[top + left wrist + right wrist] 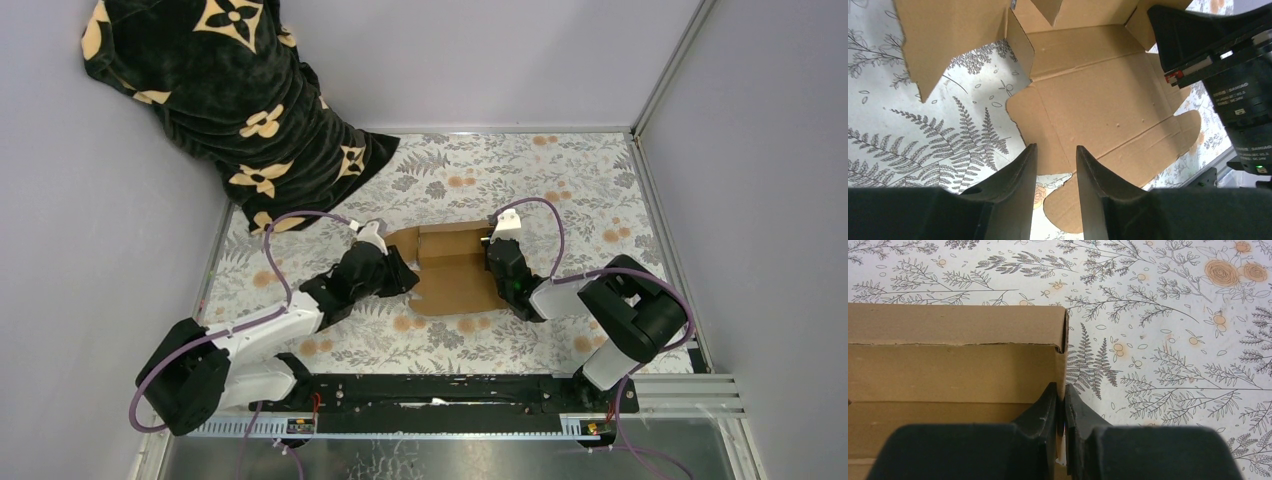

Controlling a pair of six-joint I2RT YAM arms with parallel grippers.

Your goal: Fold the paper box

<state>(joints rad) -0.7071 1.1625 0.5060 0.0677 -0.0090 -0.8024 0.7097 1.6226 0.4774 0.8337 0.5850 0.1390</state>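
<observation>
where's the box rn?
Top view: the box lies mid-table on the floral cloth, with the left gripper open at its left edge and the right gripper pinching its right wall.

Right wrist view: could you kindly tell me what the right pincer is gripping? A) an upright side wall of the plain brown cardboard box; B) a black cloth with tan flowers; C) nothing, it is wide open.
A: the right pincer has one finger on either side of an upright wall of the plain brown cardboard box, with barely a gap between them.
</observation>
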